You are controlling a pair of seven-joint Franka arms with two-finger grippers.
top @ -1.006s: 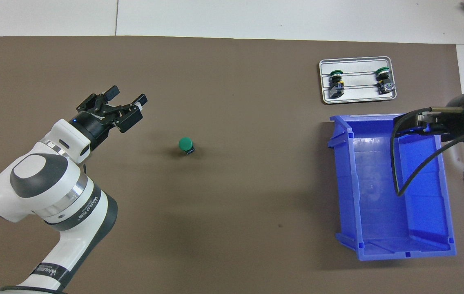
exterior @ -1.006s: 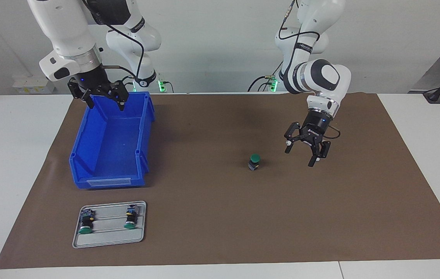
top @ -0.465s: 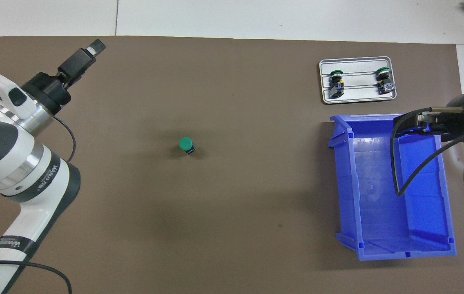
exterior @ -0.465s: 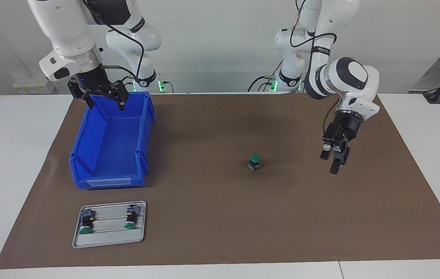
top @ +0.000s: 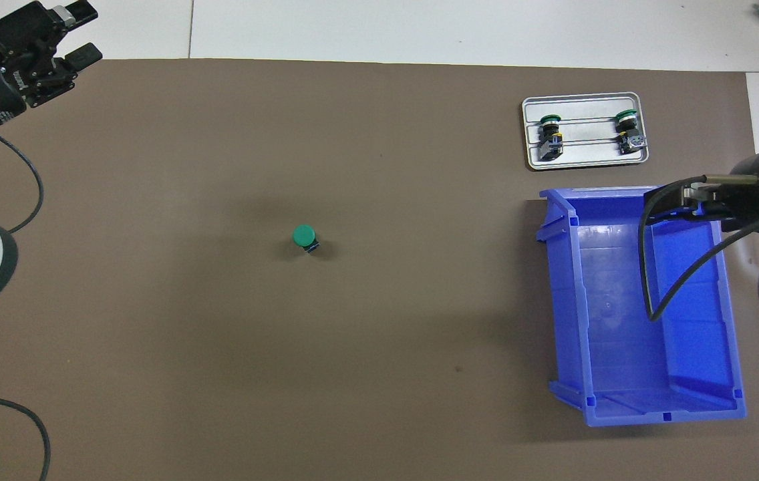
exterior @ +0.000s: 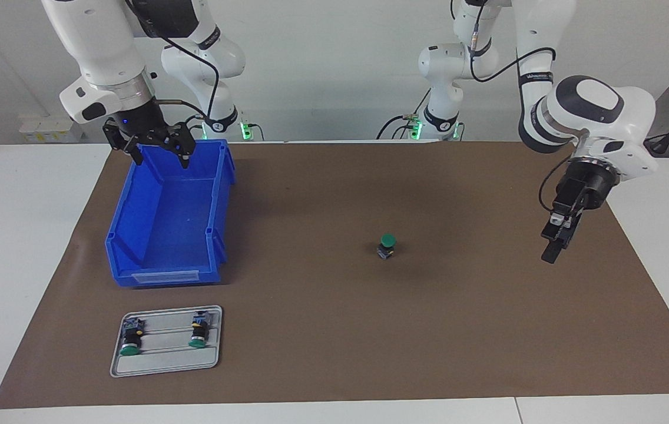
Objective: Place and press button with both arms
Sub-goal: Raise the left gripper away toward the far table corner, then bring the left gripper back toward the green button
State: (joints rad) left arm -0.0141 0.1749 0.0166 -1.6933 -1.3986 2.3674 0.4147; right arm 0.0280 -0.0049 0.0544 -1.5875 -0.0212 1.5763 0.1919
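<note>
Button (exterior: 387,243) stands upright on the brown mat (exterior: 334,330), green cap up, near the middle of the table and somewhat toward the left arm's end. Nothing touches it.

Left gripper (exterior: 553,244) hangs over the mat's edge at the left arm's end of the table, well apart from the button. Seen edge-on in the facing view; in the overhead view (top: 75,32) its fingers stand spread, with nothing between them.

Right gripper (exterior: 158,154) hovers over the end of the blue bin (exterior: 134,235) farthest from the robots, at the right arm's end of the table, well apart from the button. Fingers spread, empty.

Bin sits on the mat with its low open front facing away from the robots. Just beside that front, farther from the robots, a grey tray (exterior: 164,366) holds two more green-capped buttons (exterior: 130,340) (exterior: 198,333) lying on their sides, caps pointing away from the robots.
</note>
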